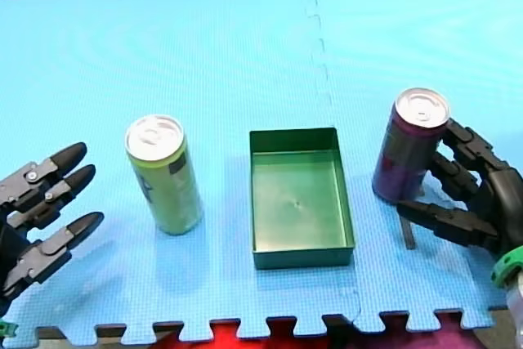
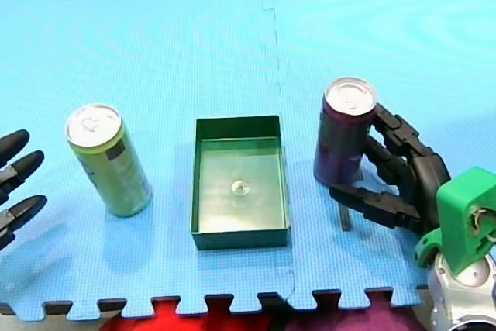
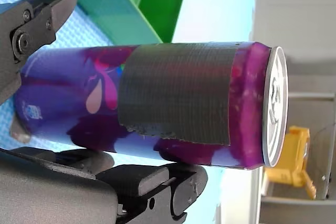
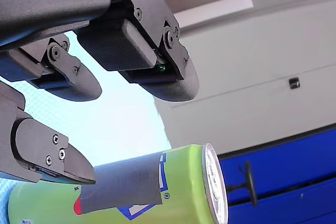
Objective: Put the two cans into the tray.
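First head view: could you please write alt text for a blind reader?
The right hand is open around an upright purple can right of a green tray; a green can stands left of the tray, near the open left hand.

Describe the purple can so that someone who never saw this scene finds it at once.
On the blue foam mat a green tray sits in the middle, with one upright can on each side. The purple can stands right of the tray, with fingers of the right hand around it; the yellow-green can stands left, near the empty left hand.
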Controlling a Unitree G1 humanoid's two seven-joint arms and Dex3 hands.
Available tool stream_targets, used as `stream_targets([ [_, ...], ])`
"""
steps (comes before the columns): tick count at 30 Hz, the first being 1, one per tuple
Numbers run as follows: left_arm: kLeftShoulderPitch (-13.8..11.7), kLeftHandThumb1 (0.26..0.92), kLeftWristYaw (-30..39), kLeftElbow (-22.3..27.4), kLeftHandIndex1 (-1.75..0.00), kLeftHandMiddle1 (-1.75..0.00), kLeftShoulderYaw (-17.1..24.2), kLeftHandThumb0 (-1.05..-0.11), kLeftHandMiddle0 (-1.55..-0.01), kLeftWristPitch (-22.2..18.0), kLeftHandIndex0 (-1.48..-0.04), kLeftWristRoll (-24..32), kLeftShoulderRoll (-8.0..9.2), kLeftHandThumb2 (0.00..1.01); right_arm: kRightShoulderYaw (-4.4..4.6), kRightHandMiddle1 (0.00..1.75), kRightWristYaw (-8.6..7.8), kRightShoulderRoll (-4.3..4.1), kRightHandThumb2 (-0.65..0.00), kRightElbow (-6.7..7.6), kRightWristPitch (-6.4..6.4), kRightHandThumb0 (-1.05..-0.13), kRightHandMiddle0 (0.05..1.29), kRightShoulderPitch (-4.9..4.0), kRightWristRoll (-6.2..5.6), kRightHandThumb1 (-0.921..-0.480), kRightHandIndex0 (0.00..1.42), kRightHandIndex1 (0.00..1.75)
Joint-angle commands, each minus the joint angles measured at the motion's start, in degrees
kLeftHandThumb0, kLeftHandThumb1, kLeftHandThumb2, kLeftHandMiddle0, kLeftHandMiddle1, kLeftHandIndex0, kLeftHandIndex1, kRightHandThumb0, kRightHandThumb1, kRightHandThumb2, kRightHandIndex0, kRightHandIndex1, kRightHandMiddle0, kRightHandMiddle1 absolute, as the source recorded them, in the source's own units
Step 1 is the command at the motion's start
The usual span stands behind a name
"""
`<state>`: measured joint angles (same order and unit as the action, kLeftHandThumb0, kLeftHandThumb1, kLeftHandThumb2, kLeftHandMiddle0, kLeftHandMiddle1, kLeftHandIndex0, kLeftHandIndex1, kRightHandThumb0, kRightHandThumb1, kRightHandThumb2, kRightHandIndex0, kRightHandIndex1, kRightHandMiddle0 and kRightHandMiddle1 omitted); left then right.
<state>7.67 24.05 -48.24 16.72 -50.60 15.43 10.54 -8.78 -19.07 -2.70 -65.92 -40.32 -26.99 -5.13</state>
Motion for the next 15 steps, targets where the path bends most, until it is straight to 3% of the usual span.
stream_targets([
  [1,0.03,0.838,-0.21,-0.10,0.00,0.00,0.06,-1.048,-0.72,0.29,-0.74,-0.15,0.39,0.00,-0.18,0.00,-0.08,-0.06,0.000,0.34,0.19,-0.654,0.33,-0.16,-0.25,-0.597,0.35,0.00],
  [7,0.14,0.839,-0.17,-0.42,0.00,0.00,0.11,-1.048,-0.72,0.31,-0.74,-0.15,0.42,0.00,-0.50,0.00,-0.58,0.15,0.000,0.87,0.56,-0.625,0.33,-0.19,-0.96,-0.596,0.34,0.00],
  [15,-0.09,0.839,-0.02,0.06,0.00,0.00,0.06,-1.048,-0.72,0.48,-0.74,-0.16,0.36,0.00,-1.11,0.01,-0.36,0.97,0.000,0.64,0.58,-0.572,0.35,-1.24,-1.65,-0.594,0.35,0.00],
])
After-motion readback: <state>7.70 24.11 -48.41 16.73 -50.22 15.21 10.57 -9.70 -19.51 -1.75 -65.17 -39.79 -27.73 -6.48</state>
